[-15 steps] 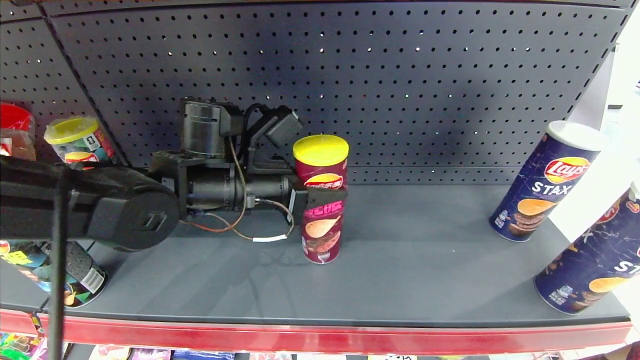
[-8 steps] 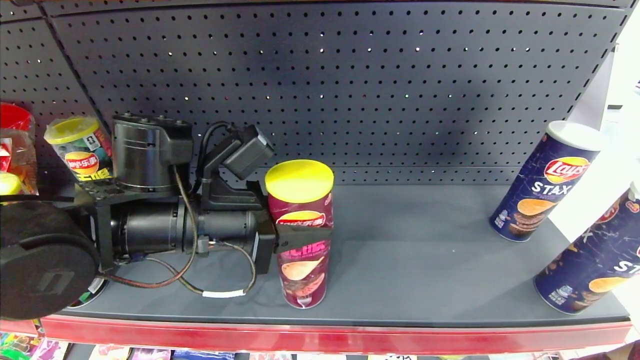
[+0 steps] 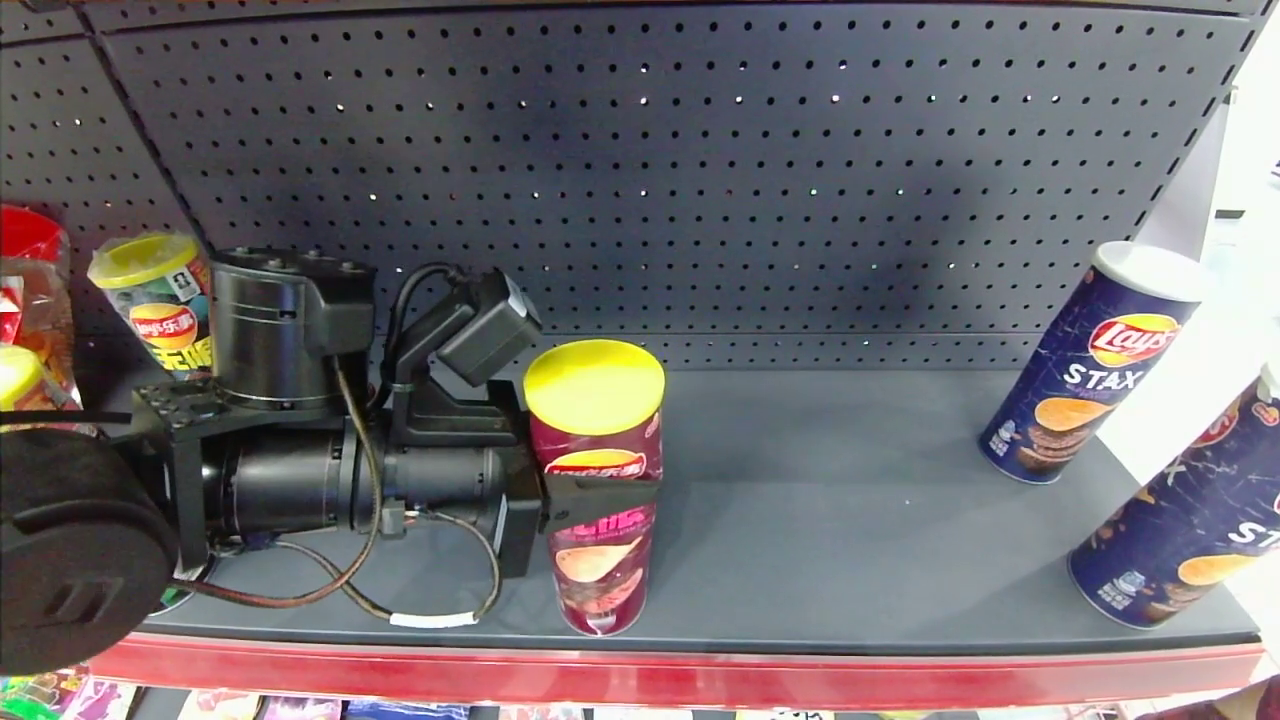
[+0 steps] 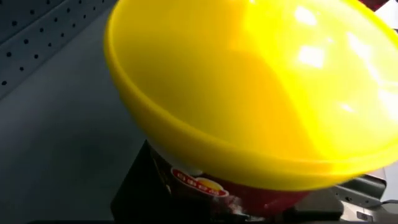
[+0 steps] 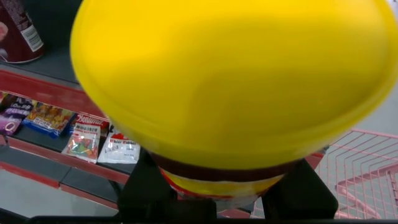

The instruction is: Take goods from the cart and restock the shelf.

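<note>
A maroon chip can (image 3: 600,560) with a yellow lid stands upright near the front edge of the grey shelf (image 3: 850,520). My left gripper (image 3: 605,490) is shut on its middle, reaching in from the left. The left wrist view looks down on the same can (image 4: 249,93), with the left gripper (image 4: 227,208) around its body. My right gripper (image 5: 217,199) is shut on a second yellow-lidded can (image 5: 230,81) with a red body, held out in front of the shelving. Whether the maroon can's base touches the shelf I cannot tell.
Two tall blue chip cans (image 3: 1090,365) (image 3: 1180,520) lean at the shelf's right end. A small yellow-lidded can (image 3: 155,290) and red-topped goods (image 3: 25,260) stand at the left. Bare shelf lies between. Snack packets (image 5: 81,137) fill a lower shelf; a pink cart (image 5: 367,168) is beside it.
My left arm has drawn the maroon can from mid-shelf toward the front edge and slightly left, most of it in the first half second. The blue cans stay put.
</note>
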